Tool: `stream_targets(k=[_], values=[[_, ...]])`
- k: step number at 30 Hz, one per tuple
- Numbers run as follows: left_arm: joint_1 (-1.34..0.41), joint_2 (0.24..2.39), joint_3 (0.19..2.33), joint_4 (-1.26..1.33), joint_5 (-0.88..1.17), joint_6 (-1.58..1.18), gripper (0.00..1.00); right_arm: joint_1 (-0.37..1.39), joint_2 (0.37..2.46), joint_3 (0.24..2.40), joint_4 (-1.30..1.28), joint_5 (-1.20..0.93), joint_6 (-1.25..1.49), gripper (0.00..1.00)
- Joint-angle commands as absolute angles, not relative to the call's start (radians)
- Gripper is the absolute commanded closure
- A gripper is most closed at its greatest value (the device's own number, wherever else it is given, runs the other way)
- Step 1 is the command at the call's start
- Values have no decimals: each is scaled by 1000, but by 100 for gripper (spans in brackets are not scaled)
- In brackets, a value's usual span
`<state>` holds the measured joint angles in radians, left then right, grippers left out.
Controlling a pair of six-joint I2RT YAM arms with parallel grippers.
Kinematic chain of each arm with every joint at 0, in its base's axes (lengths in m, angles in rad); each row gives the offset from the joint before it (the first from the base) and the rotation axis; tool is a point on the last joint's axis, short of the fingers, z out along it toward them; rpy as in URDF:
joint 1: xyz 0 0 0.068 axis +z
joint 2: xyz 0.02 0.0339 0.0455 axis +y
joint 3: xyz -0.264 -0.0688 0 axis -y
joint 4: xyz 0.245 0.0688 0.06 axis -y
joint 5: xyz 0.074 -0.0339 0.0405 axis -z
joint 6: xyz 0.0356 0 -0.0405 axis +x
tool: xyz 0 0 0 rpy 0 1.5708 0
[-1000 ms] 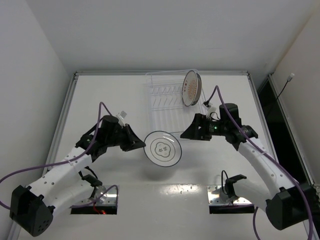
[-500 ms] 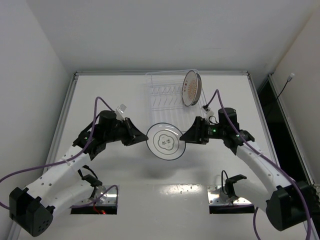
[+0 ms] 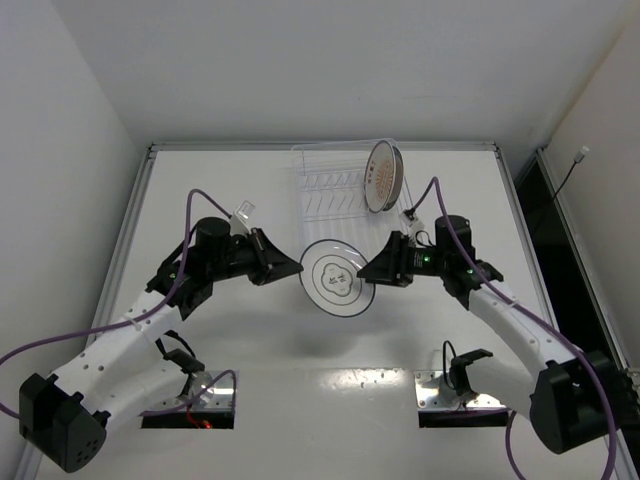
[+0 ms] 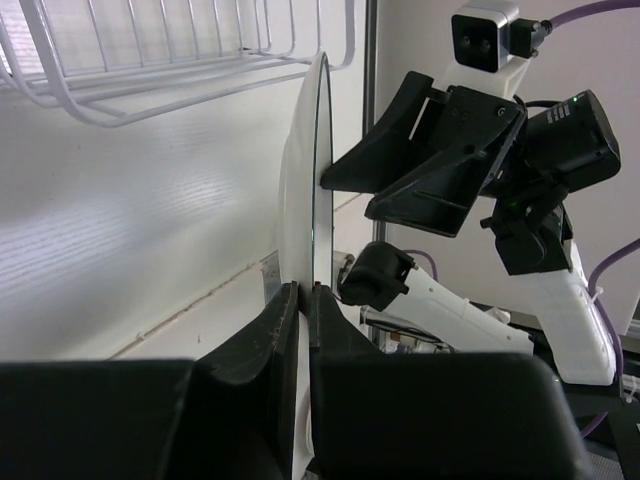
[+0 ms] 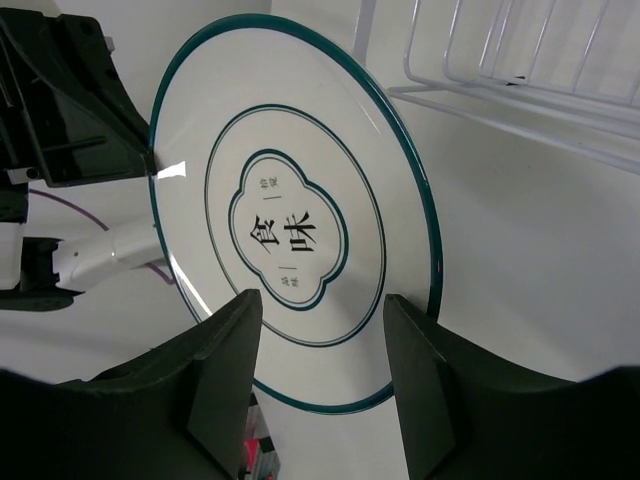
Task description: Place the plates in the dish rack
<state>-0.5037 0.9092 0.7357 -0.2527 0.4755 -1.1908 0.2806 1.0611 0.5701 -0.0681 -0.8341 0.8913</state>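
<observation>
Between your left gripper's (image 4: pixel 305 291) black fingers sits the thin rim of the white plate (image 3: pixel 337 277), pinched tight with almost no gap on either side. The plate stands on edge in the air, off the table (image 3: pixel 220 190). It is a smooth, glossy, shallow round disc with a teal line at the rim, a second ring inside, and a lobed centre frame around dark characters. At the plate's far edge your right gripper (image 3: pixel 366 271) is partly open, its two broad matte fingers apart and gripping nothing. The printed face looks straight at them, and one fingertip seems to meet that face. Beyond both sets of fingers lies the rack (image 3: pixel 325 205), thin white wire in rows, with an orange-centred plate (image 3: pixel 382 177) upright at its right end.
</observation>
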Motion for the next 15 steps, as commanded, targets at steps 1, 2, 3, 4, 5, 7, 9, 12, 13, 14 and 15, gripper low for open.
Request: stream_targets(k=[1, 2, 3, 4, 5, 7, 9, 12, 13, 14, 15], values=[[-509, 902, 761, -175, 522, -1212, 100, 267, 1029, 592, -50, -867, 873, 52], [-509, 902, 761, -186, 511, -1212, 100, 256, 1020, 630, -110, -867, 830, 52], [-509, 902, 770, -195, 511, -1201, 100, 256, 1020, 652, -139, -856, 809, 52], [-509, 902, 770, -195, 511, -1201, 100, 246, 1020, 693, -168, -856, 789, 50], [-509, 902, 770, -195, 511, -1201, 100, 233, 1020, 712, -196, -856, 769, 49], [-509, 902, 781, -204, 511, -1201, 100, 223, 1029, 747, -274, -836, 710, 48], [-509, 902, 790, -204, 511, -1201, 100, 210, 1029, 785, -340, -803, 668, 46], [-509, 893, 802, -204, 511, -1201, 100, 181, 1029, 785, -353, -793, 667, 45], [-509, 893, 811, -204, 511, -1201, 100, 169, 1029, 760, -338, -805, 676, 45], [-509, 893, 811, -204, 511, -1201, 100, 160, 1029, 749, -327, -814, 676, 45], [-509, 893, 811, -204, 511, -1201, 100, 160, 1029, 727, -301, -825, 704, 44]])
